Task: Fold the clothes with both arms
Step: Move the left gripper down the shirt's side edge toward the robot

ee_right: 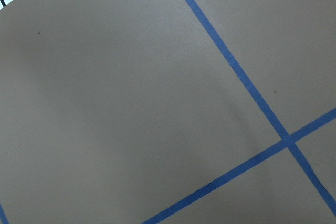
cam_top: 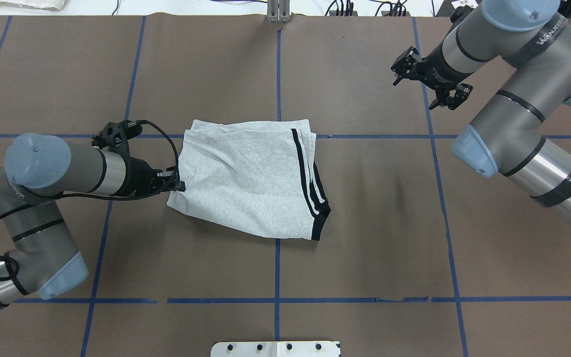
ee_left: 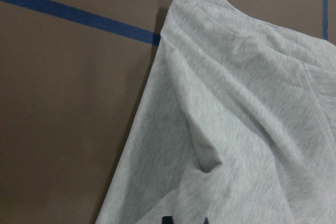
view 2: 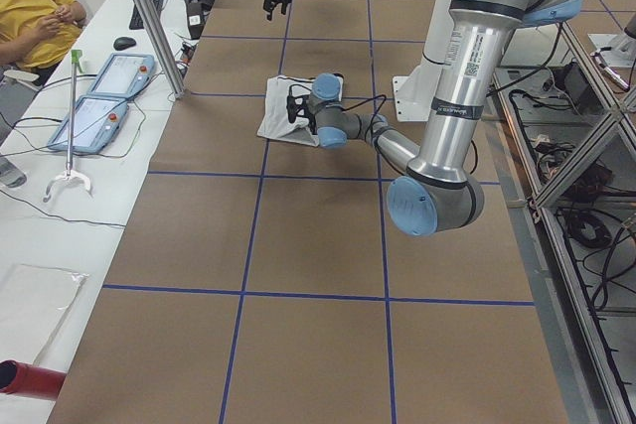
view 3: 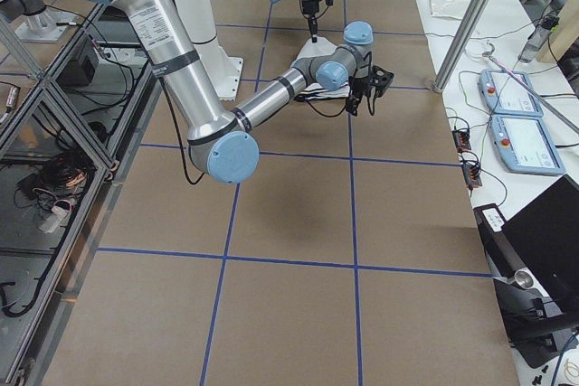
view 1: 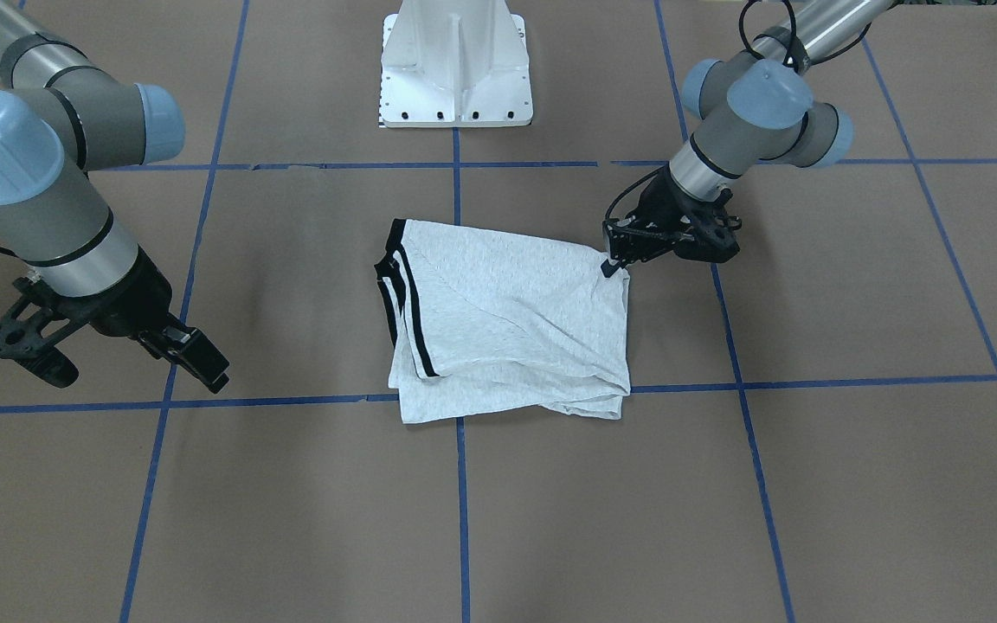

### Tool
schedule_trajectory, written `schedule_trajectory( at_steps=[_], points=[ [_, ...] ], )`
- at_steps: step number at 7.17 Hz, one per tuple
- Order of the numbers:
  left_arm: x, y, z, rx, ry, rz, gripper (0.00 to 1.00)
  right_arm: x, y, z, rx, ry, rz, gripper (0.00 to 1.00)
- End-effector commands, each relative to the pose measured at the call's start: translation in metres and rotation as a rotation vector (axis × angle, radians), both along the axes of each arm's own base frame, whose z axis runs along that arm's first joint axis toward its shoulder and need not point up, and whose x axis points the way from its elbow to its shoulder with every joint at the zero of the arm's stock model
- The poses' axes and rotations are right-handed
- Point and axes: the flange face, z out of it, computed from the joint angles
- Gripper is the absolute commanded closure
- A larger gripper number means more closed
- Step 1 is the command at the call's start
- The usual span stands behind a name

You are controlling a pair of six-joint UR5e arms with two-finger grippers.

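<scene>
The clothes are one light grey T-shirt [view 1: 507, 320] [cam_top: 246, 183] [view 2: 281, 111], folded into a rough rectangle mid-table with its black-and-white striped trim on one side. My left gripper [view 1: 609, 266] [cam_top: 180, 186] [view 2: 291, 111] is low at the plain edge opposite the trim and looks shut on the cloth there. The left wrist view shows creased grey fabric [ee_left: 236, 103] with the fingertips [ee_left: 166, 220] barely visible at the bottom. My right gripper [view 1: 135, 376] [cam_top: 413, 95] [view 3: 366, 97] hangs open above bare table, well away from the shirt, holding nothing.
The white pedestal [view 1: 455, 69] [cam_top: 275, 348] stands at the robot's side of the table. Blue tape lines [ee_right: 247, 85] grid the brown surface. A seated person [view 2: 30, 17], teach pendants [view 2: 99, 96] [view 3: 520, 124] and a metal post [view 2: 149, 17] are beyond the far edge.
</scene>
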Motion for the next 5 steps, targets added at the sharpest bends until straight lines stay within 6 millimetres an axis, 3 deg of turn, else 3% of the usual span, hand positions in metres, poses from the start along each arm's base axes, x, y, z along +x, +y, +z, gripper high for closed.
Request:
schedule_trajectory(
  at_steps=[1, 3, 4, 5],
  points=[
    [0.018, 0.042, -0.004, -0.098, 0.029, 0.006, 1.00, -0.001, 0.001, -0.001, -0.006, -0.006, -0.007, 0.00],
    [0.013, 0.074, -0.034, -0.131, 0.095, 0.038, 0.98, 0.000, 0.001, -0.001, -0.006, -0.008, -0.008, 0.00],
    [0.005, 0.078, -0.041, -0.118, 0.110, 0.043, 0.22, 0.000, 0.001, 0.000, -0.008, -0.009, -0.010, 0.00],
    [-0.005, 0.073, -0.041, -0.113, 0.111, 0.029, 0.20, 0.001, 0.002, -0.002, -0.007, -0.015, -0.013, 0.00]
  ],
)
